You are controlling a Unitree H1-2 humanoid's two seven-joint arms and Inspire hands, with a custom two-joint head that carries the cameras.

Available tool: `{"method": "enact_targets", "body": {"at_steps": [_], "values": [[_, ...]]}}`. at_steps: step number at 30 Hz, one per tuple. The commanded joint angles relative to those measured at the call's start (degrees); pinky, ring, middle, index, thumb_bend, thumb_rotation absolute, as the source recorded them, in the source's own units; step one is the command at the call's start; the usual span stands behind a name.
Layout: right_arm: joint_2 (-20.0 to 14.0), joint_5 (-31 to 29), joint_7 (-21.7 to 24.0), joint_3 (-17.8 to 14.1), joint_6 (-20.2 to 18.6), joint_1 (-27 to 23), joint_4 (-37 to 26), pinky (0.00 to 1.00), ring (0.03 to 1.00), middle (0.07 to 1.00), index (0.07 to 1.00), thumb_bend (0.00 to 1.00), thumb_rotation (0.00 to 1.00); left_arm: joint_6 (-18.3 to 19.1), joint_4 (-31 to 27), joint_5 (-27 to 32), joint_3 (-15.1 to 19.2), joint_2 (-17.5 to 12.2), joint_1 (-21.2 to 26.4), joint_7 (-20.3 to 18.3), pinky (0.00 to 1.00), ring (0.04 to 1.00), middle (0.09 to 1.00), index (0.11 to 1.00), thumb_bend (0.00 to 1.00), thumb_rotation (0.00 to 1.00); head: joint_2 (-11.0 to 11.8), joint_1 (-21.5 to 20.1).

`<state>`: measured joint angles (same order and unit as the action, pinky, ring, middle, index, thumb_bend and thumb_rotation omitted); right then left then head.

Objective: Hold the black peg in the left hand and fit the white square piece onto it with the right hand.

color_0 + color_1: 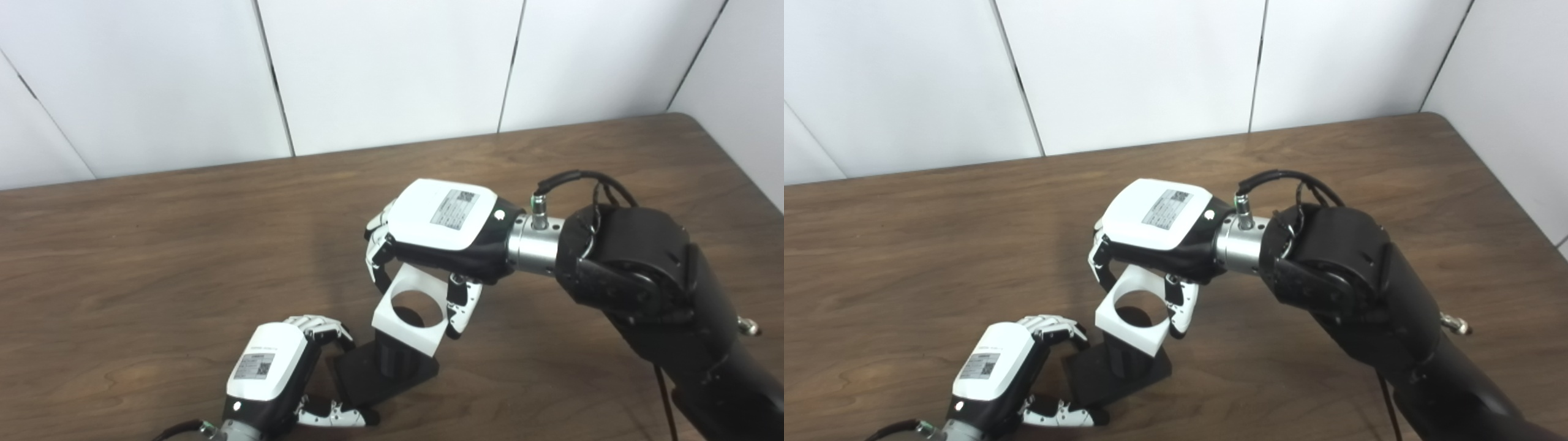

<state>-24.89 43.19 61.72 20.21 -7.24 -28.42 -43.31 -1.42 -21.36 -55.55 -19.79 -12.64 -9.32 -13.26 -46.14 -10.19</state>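
Note:
The black peg stands upright on its flat black square base on the table near the front edge. My left hand is part open around that base, fingers over its left edge and thumb along its front. The white square piece, with a round hole through it, sits tilted over the top of the peg; the peg's top shows through the hole. My right hand reaches in from the right and is shut on the piece, fingers at its far side and thumb at its right side.
The brown wooden table stretches left and back to white wall panels. The table's right corner lies at the back right. My black right forearm crosses the right side of the table.

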Motion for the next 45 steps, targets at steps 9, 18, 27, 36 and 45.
{"method": "enact_targets", "body": {"at_steps": [9,18,27,36,45], "values": [[1.6,0.7,-3.1,-0.6,1.9,-1.2,1.0,0.85,0.852,0.725,0.483,0.52,0.13,2.8,1.0,-0.9,-0.3,-0.5,-0.5,-3.0,0.77,0.768,0.720,0.491,0.50,0.05,-0.4,-0.2],[2.9,1.2,-1.9,-0.2,1.2,-1.7,1.0,0.86,0.862,0.729,0.483,0.52,0.13,3.1,0.5,-0.7,-0.4,-0.5,-0.5,-3.4,0.78,0.770,0.722,0.491,0.50,0.06,-0.5,-0.2],[3.3,2.2,-3.0,0.7,2.7,-0.3,1.9,0.85,0.859,0.729,0.482,0.52,0.13,3.1,0.2,-0.6,-0.3,-0.5,-0.4,-3.6,0.77,0.769,0.721,0.491,0.50,0.06,-1.0,-0.1],[3.4,2.7,-1.7,1.5,2.7,-0.8,2.2,0.84,0.862,0.734,0.482,0.52,0.13,3.3,-0.1,-0.9,-0.3,-0.4,-0.3,-3.9,0.77,0.768,0.720,0.491,0.50,0.06,-1.3,-0.2],[3.4,2.5,-0.8,1.6,2.6,-0.8,2.2,0.83,0.863,0.735,0.482,0.52,0.13,3.3,-0.3,-0.7,-0.2,-0.3,-0.3,-4.0,0.77,0.768,0.718,0.491,0.50,0.05,-1.6,-0.1]]}}
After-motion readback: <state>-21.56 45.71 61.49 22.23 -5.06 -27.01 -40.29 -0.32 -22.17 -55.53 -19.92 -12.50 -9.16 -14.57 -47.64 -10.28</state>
